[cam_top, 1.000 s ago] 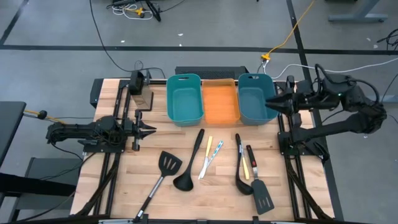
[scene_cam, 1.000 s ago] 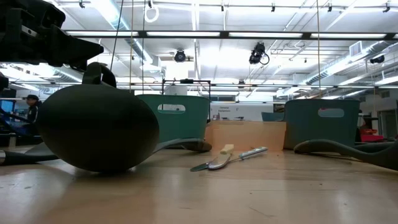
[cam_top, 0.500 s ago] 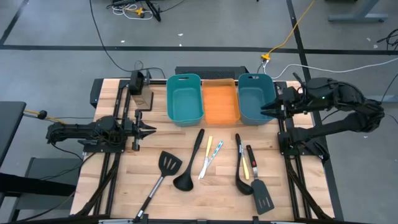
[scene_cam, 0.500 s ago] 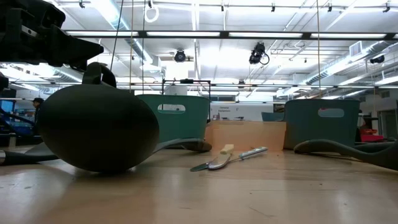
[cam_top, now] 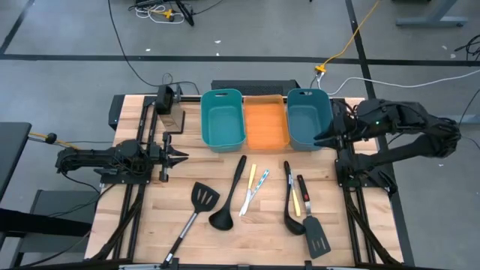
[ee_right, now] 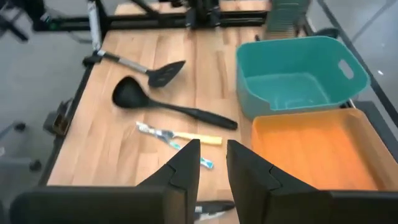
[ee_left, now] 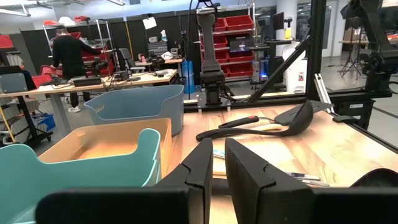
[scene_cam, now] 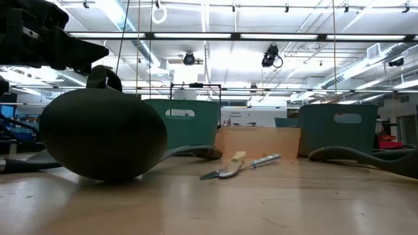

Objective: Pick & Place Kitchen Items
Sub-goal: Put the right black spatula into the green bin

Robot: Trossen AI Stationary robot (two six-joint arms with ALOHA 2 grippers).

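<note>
Black spatulas [cam_top: 196, 203] and ladles [cam_top: 230, 195] lying loose on the wooden surface [cam_top: 255, 236], bins [cam_top: 223, 118] empty and ready behind, right gripper [cam_top: 321, 140] over the nearest bin, left gripper [cam_top: 182, 157] parked aside, both jaws narrowly parted, gripping nothing.

Three bins [cam_top: 264, 120] wall off the far edge (utensils [cam_top: 300, 206] litter the middle), left boards holding a slotted spatula.
</note>
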